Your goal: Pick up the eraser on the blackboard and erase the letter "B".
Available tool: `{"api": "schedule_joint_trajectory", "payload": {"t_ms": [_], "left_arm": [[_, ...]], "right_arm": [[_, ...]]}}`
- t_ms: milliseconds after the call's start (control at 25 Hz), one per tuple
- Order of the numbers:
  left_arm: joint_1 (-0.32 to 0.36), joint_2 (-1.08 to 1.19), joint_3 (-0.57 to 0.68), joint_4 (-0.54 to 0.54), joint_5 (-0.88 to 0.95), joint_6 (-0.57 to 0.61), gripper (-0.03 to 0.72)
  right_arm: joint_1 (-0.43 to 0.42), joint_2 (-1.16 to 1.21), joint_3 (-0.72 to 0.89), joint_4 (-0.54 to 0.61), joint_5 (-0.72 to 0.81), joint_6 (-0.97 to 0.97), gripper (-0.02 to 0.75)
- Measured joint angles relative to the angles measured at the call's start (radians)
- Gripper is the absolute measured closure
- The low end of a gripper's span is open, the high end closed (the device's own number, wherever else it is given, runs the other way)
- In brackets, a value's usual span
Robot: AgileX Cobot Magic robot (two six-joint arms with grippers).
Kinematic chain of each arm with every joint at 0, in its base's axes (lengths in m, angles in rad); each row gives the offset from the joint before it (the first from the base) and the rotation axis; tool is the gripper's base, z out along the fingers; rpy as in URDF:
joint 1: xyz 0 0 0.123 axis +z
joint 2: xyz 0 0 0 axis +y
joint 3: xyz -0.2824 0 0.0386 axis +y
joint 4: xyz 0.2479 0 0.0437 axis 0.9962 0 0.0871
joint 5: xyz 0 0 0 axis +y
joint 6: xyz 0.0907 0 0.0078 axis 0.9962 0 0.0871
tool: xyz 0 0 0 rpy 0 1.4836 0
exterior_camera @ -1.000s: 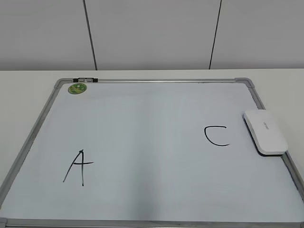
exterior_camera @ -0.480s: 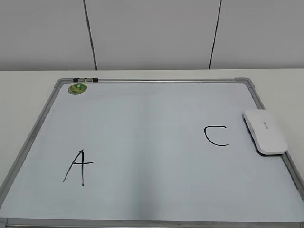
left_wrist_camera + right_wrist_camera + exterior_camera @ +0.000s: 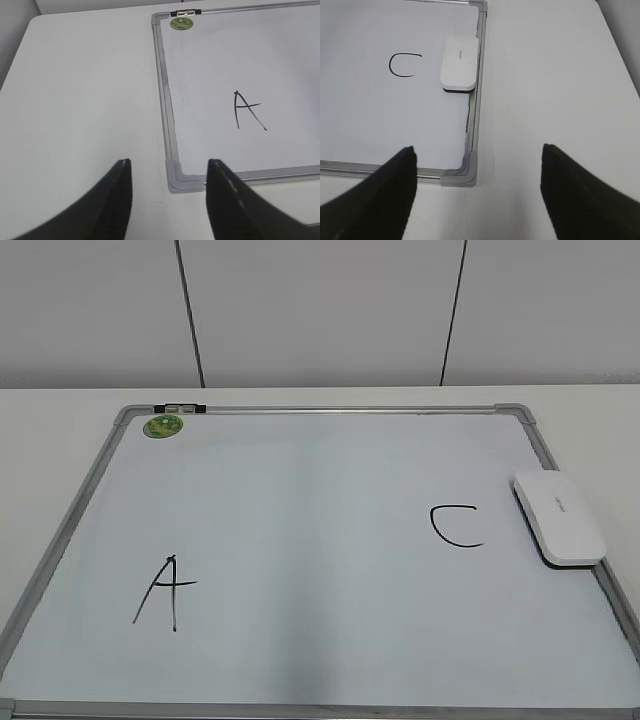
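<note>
The blackboard (image 3: 320, 410) is a white board with a silver-grey frame, lying flat on the table. The white eraser (image 3: 559, 517) lies on its right edge, just right of the black "C" (image 3: 455, 526). The black "A" (image 3: 165, 592) is at the lower left. No letter "B" shows; the board between "A" and "C" is blank. My left gripper (image 3: 170, 162) is open and empty over the board's near left corner. My right gripper (image 3: 478, 148) is wide open and empty over the near right corner, with the eraser (image 3: 459, 63) ahead of it. Neither gripper shows in the exterior view.
A small round green magnet (image 3: 163, 426) sits at the board's far left corner beside a black-and-silver clip (image 3: 180, 408). The white table (image 3: 75, 100) extends left and right of the board. A grey panelled wall (image 3: 320, 310) stands behind.
</note>
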Motion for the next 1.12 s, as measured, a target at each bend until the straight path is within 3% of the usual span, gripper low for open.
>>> {"api": "schedule_joint_trajectory", "payload": {"t_ms": [600, 1120], "left_arm": [[0.000, 0.000, 0.000, 0.000, 0.000, 0.000, 0.440], [0.000, 0.000, 0.000, 0.000, 0.000, 0.000, 0.446]], "right_arm": [[0.000, 0.000, 0.000, 0.000, 0.000, 0.000, 0.147], [0.000, 0.000, 0.000, 0.000, 0.000, 0.000, 0.147]]}}
